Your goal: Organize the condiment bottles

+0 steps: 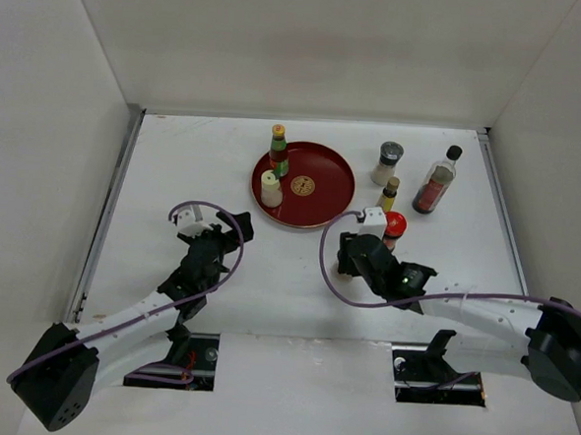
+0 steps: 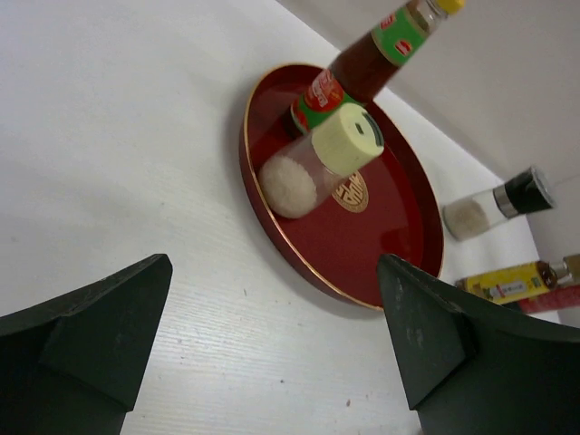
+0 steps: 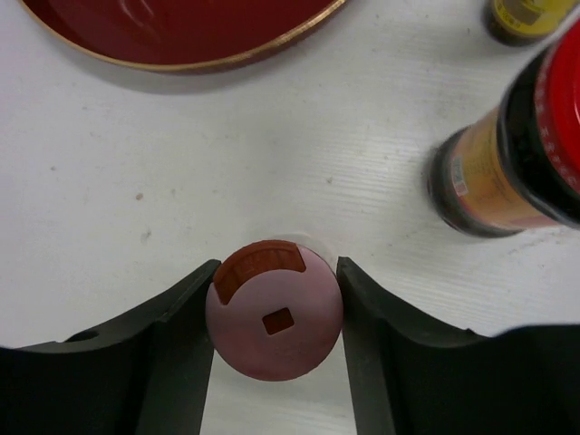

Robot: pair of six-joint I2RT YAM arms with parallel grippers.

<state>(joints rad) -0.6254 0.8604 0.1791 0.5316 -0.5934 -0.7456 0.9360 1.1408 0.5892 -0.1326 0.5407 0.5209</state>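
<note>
My right gripper [image 1: 355, 253] is shut on the pink-capped bottle [image 3: 275, 322], which stands on the table; the gripper hides it in the top view. The red-lidded dark jar [image 1: 393, 227] stands just right of it and shows in the right wrist view [image 3: 507, 154]. The amber bottle [image 1: 389, 194], grey-lidded shaker [image 1: 387, 162] and tall clear black-capped bottle [image 1: 437, 180] stand on the table at the back right. The green-red banded bottle [image 1: 279, 150] and cream bottle [image 1: 271, 188] stand on the red plate [image 1: 321, 195]. My left gripper [image 1: 215, 235] is open and empty, left of the plate.
The left wrist view shows the plate's rim [image 2: 272, 227] ahead of the open fingers, with the cream bottle [image 2: 322, 159] and banded bottle [image 2: 362, 63] on it. White walls close in the table at the back and both sides.
</note>
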